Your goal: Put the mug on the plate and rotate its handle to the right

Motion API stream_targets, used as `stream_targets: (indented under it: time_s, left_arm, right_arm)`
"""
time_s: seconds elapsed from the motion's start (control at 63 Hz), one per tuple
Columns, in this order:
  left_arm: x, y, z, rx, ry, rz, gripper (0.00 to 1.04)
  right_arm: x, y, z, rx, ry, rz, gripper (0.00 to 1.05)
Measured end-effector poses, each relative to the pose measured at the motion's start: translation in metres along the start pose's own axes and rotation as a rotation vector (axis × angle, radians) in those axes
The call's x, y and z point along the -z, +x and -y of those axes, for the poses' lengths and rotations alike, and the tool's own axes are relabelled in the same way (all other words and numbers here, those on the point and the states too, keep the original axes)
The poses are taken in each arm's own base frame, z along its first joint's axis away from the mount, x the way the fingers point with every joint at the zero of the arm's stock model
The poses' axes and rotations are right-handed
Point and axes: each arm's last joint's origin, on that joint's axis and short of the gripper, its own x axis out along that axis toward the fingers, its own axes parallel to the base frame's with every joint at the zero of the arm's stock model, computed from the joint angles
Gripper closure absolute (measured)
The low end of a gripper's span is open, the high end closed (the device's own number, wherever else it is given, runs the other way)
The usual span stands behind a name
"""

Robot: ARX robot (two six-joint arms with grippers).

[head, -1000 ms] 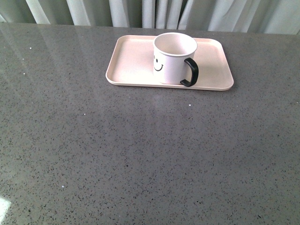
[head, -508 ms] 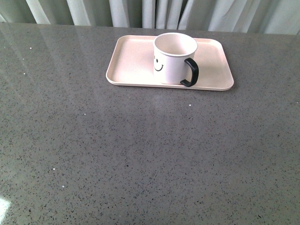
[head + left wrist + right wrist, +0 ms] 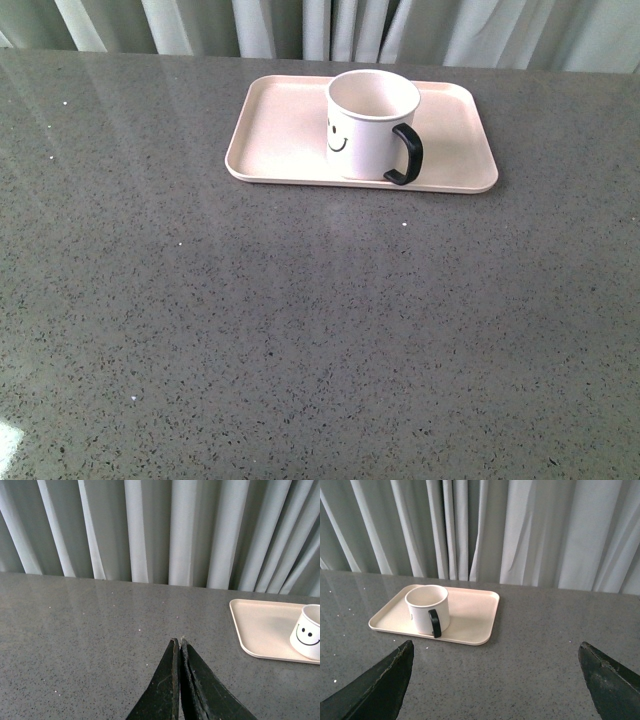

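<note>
The white mug [image 3: 368, 125] with its black smiley face stands upright on the pale pink plate [image 3: 280, 140], near the plate's front rim. Its black handle [image 3: 408, 155] points to the front right. Neither arm shows in the front view. In the left wrist view the mug [image 3: 308, 637] and plate [image 3: 260, 627] lie off to one side, well away from my left gripper [image 3: 178, 641], which is shut with nothing in it. My right gripper [image 3: 495, 652] is open and empty, back from the plate [image 3: 470, 615], with the mug [image 3: 426, 607] and its handle [image 3: 435, 622] ahead of it.
The grey speckled table [image 3: 300, 330] stretches wide in front of the plate. Pale curtains [image 3: 330, 25] hang along the table's far edge, close behind the plate.
</note>
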Motion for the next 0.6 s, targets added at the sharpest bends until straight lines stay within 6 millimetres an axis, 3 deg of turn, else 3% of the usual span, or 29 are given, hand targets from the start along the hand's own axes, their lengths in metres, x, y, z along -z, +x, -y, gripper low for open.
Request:
stream_targets:
  time_s: [0.603]
  left_arm:
    - [0.003,-0.017,0.0,0.0,0.0,-0.021,1.03]
  right_arm:
    - [0.0,0.0,0.0,0.0,0.0,0.0,0.09]
